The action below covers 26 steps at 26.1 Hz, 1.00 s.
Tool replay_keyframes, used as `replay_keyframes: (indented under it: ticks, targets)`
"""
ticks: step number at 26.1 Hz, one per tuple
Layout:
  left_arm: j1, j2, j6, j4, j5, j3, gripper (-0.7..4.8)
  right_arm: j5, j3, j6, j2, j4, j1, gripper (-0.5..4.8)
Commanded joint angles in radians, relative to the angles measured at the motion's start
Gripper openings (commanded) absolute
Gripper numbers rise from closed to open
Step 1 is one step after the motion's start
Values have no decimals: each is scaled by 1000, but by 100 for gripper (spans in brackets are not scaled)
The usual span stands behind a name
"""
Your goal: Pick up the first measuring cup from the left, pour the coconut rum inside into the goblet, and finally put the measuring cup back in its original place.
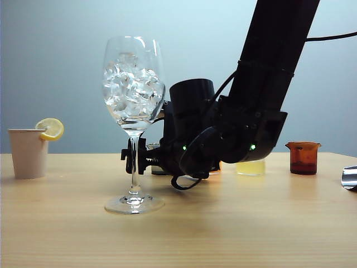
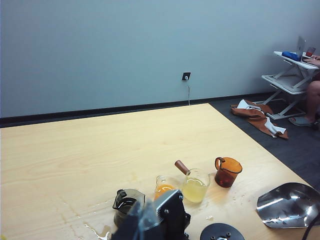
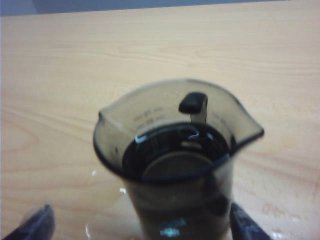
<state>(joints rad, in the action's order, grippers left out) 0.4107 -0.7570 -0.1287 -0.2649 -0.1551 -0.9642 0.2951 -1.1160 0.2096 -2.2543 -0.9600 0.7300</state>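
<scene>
Exterior view: the grey cup is hidden behind the right arm (image 1: 234, 134); only the goblet (image 1: 134, 120), full of ice, is seen clearly, upright on the table (image 1: 223, 234) in front of that arm. A yellow cup (image 1: 250, 167) is partly masked by the arm; an amber cup (image 1: 303, 157) stands free to its right. A paper cup (image 1: 28, 152) with a lemon slice stands far left.

Left gripper (image 2: 150, 225) is cut off at the frame edge and blurred; its state cannot be told. It is held above the near table edge.

Right wrist view: the grey cup (image 3: 175, 165) is seen upright on the table, long axis vertical, spout (image 3: 252, 131) towards the camera's right, dark handle tab at the far rim. Clear liquid (image 3: 175, 150) is seen low inside. Right gripper (image 3: 145, 225) is spread wide, fingertips (image 3: 35, 225) at either side of the cup, not touching it; both tips are cropped. Wet patches lie around the cup base.

Left wrist view: the grey cup (image 2: 127, 202) is first in the row, beside an orange-filled cup (image 2: 165, 185).
</scene>
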Motion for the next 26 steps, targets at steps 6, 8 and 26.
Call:
replay_keyframes:
  ticks: [6,8,26]
  targets:
    - [-1,2,-3,16,-6,-7,-6,22,-45,9,4,51,1,458]
    - [-1,2,-3,16,-6,-7,-6,28,-54,11,4,51,3,458]
    - [-1,2,-3,16,-6,-7,-6,74,-98,40,-2,101,-2,449]
